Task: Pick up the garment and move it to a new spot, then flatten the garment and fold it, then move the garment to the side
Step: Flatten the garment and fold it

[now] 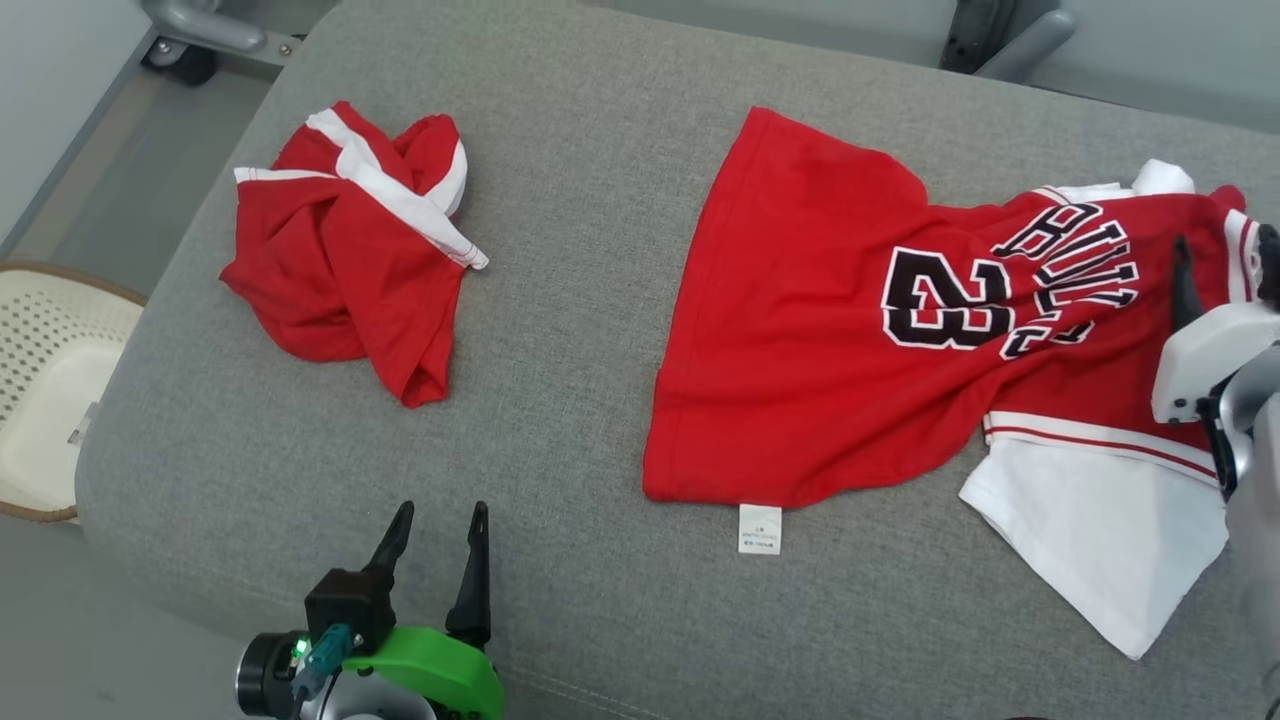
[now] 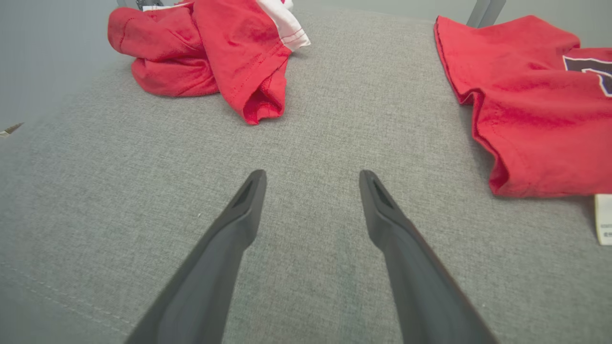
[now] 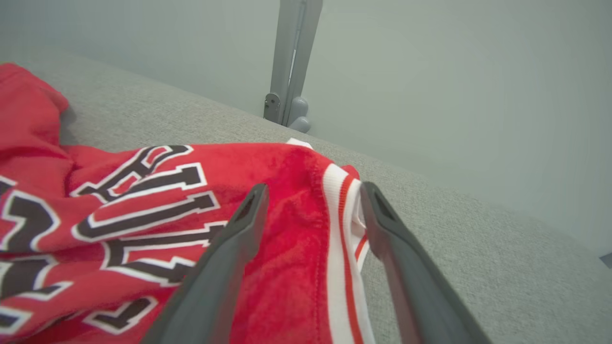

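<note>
The garment, a red jersey [image 1: 830, 330] with a black "23" and white-and-red trim, lies spread and rumpled on the right of the grey cushion [image 1: 580, 250]. Its white sleeve shows at the lower right. My right gripper [image 1: 1228, 265] is at the jersey's right end and stands open. In the right wrist view its fingers [image 3: 229, 248] straddle the trimmed edge of the jersey [image 3: 287, 229] without pinching it. My left gripper [image 1: 441, 512] is open above bare cushion at the lower left, apart from the jersey [image 2: 526, 110].
A second red garment with white bands [image 1: 350, 250] sits crumpled at the cushion's upper left and also appears as a red bundle [image 2: 210, 52] ahead of my left gripper [image 2: 313, 174]. A pale woven basket [image 1: 50, 390] stands on the floor left of the cushion. Grey metal frame parts [image 3: 289, 62] rise behind.
</note>
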Controlling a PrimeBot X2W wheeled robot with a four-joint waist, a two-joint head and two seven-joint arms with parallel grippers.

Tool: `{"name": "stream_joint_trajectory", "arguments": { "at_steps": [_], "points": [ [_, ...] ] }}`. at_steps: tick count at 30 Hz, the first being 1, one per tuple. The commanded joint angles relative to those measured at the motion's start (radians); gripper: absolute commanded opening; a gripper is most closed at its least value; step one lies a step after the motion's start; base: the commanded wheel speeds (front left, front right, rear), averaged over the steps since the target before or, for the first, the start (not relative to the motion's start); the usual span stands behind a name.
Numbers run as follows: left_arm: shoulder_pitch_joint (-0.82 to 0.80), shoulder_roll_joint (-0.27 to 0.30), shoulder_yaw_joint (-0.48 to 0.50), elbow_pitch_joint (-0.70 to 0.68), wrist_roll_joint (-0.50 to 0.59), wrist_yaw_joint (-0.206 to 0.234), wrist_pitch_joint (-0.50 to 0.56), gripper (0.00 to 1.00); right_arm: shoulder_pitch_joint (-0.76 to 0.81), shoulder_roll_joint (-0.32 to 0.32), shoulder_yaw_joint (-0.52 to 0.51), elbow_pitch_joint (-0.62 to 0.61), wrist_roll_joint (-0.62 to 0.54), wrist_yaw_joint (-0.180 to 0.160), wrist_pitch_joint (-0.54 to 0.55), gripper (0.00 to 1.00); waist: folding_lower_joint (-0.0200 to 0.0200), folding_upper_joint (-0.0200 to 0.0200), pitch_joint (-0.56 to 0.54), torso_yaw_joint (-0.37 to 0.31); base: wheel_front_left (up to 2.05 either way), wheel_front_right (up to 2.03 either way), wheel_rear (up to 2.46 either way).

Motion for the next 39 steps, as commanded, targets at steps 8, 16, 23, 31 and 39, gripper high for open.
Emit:
{"name": "stream_joint_trajectory", "arguments": {
  "at_steps": [8,16,23,31,39],
  "points": [
    [0.050,0.003,0.067,0.007,0.044,-0.009,0.000,1.00,0.197,0.108,0.068,-0.206,0.104,-0.001,-0.004,1.00,-0.0001,0.0000,-0.140,-0.147,0.00,0.00,0.00],
    [0.097,0.003,0.123,0.013,0.065,-0.027,0.000,1.00,0.392,0.165,0.152,-0.378,0.223,-0.001,-0.004,1.00,-0.0001,0.0000,-0.227,-0.247,0.00,0.00,0.00],
    [0.139,0.003,0.175,-0.010,0.074,-0.026,0.000,1.00,0.513,0.210,0.193,-0.492,0.252,-0.001,-0.004,1.00,-0.0001,0.0000,-0.259,-0.311,0.00,0.00,0.00],
    [0.174,0.003,0.206,-0.038,0.059,-0.032,0.000,1.00,0.613,0.241,0.177,-0.581,0.265,-0.001,-0.004,1.00,-0.0001,0.0000,-0.287,-0.349,0.00,0.00,0.00],
    [0.190,0.003,0.219,-0.052,0.048,-0.029,0.000,1.00,0.666,0.249,0.200,-0.620,0.260,-0.001,-0.004,1.00,-0.0001,0.0000,-0.303,-0.371,0.00,0.00,0.00]
  ]
}}
